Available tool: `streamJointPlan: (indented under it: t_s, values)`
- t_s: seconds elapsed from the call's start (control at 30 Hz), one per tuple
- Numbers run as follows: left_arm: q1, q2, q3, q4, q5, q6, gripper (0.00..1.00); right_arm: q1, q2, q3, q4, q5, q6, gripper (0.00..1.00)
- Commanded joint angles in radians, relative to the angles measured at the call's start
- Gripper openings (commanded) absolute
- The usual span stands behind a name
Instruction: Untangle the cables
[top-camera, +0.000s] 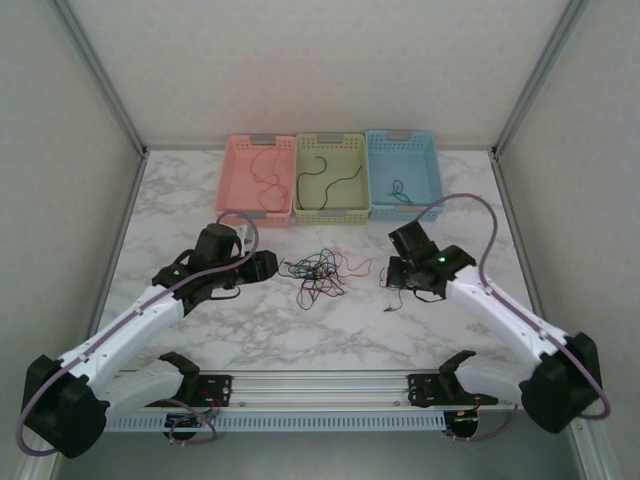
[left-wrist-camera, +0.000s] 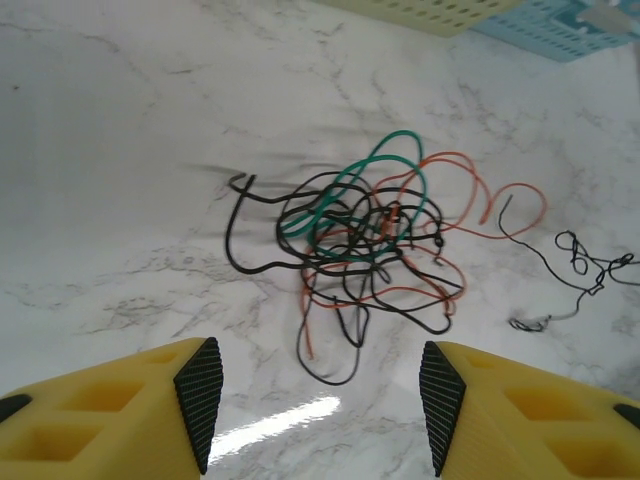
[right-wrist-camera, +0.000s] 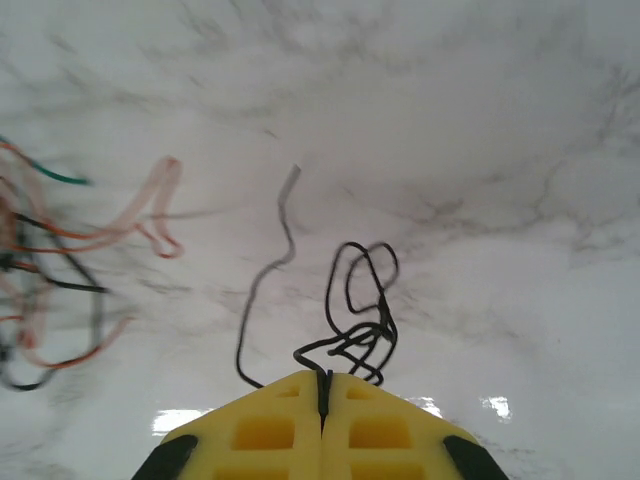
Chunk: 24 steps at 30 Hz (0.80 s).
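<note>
A tangle of cables (top-camera: 318, 270) in black, red-orange and green-teal lies on the marble table between the two arms. In the left wrist view the tangle (left-wrist-camera: 370, 230) lies just ahead of my left gripper (left-wrist-camera: 320, 400), which is open with nothing between its pads. In the top view the left gripper (top-camera: 266, 266) sits just left of the pile. My right gripper (right-wrist-camera: 322, 385) is shut on a thin, knotted black cable (right-wrist-camera: 365, 300) that loops out from its tips. From above, the right gripper (top-camera: 396, 274) sits right of the pile, with the black cable (top-camera: 396, 298) trailing below it.
Three baskets stand in a row at the back: pink (top-camera: 232, 170) with a red cable, yellow (top-camera: 330, 212) with a black cable, blue (top-camera: 432, 165) with a teal cable. White walls close in the table on three sides.
</note>
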Motion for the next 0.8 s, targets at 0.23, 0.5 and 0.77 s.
streamJointPlan:
  t_s: [0.23,0.5,0.77]
  values:
    - [-0.052,-0.052,0.129,0.005,0.179,0.001,0.58,-0.005,-0.206,0.179,-0.013,-0.116,-0.161,0.0]
    - [-0.148,0.01,0.207,0.032,0.197,0.077,0.66,-0.005,-0.17,0.282,0.045,-0.249,-0.12,0.0]
    - [-0.194,0.145,0.264,0.185,0.224,-0.029,0.71,-0.004,-0.1,0.323,0.095,-0.347,-0.099,0.0]
